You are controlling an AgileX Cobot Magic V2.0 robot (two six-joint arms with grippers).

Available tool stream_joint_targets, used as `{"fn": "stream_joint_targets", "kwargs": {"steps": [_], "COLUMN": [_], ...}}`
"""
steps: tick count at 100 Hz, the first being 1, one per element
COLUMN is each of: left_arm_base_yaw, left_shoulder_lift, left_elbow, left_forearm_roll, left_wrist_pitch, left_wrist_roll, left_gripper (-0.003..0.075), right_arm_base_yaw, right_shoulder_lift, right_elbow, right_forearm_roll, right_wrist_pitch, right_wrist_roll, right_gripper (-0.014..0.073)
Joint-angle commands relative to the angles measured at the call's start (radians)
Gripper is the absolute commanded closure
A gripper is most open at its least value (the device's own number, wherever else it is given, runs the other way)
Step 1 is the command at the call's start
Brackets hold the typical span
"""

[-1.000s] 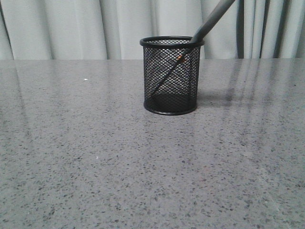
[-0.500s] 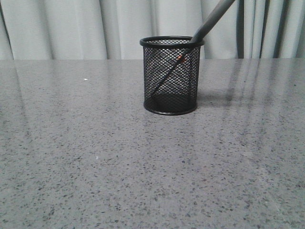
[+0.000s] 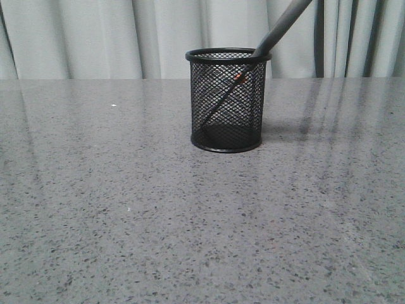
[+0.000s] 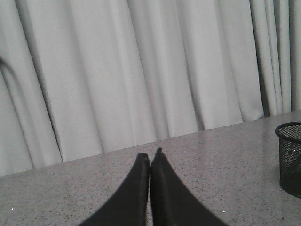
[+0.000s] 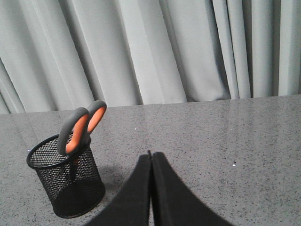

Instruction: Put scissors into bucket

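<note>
The black wire-mesh bucket [image 3: 226, 101] stands upright on the grey speckled table. The scissors [image 3: 278, 28] stand in it, blades down, grey handle leaning out over the right rim, reddish pivot showing through the mesh. In the right wrist view the bucket [image 5: 66, 183] holds the scissors [image 5: 80, 128], whose orange-lined loops stick out above the rim. My right gripper [image 5: 151, 154] is shut and empty, beside the bucket and apart from it. My left gripper [image 4: 150, 155] is shut and empty; the bucket [image 4: 290, 157] shows at that view's edge. Neither gripper appears in the front view.
A pale pleated curtain [image 3: 95, 38] hangs behind the table's far edge. The grey speckled tabletop [image 3: 126, 209] stretches in front of and on both sides of the bucket.
</note>
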Motion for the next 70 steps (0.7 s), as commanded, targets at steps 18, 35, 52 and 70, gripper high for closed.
{"fn": "stream_joint_targets", "kwargs": {"steps": [18, 35, 52, 70], "left_arm_base_yaw": [0.082, 0.142, 0.142, 0.142], "left_shoulder_lift": [0.005, -0.027, -0.027, -0.027], "left_elbow": [0.093, 0.191, 0.274, 0.275], "left_forearm_roll": [0.193, 0.187, 0.191, 0.16], "left_wrist_pitch": [-0.078, -0.094, -0.177, -0.154], "left_wrist_roll": [-0.369, -0.371, -0.371, -0.371], "left_gripper": [0.0741, 0.0741, 0.0741, 0.0741], "right_arm_base_yaw": [-0.008, -0.008, -0.008, -0.008], "right_shoulder_lift": [0.007, 0.007, 0.007, 0.007], "right_elbow": [-0.025, -0.025, -0.025, -0.025], "right_forearm_roll": [-0.003, -0.003, -0.003, -0.003], "right_wrist_pitch": [-0.072, -0.072, -0.072, -0.074], "right_wrist_roll": [-0.005, -0.005, -0.005, -0.005], "right_gripper": [0.0648, 0.0648, 0.0648, 0.0648]}}
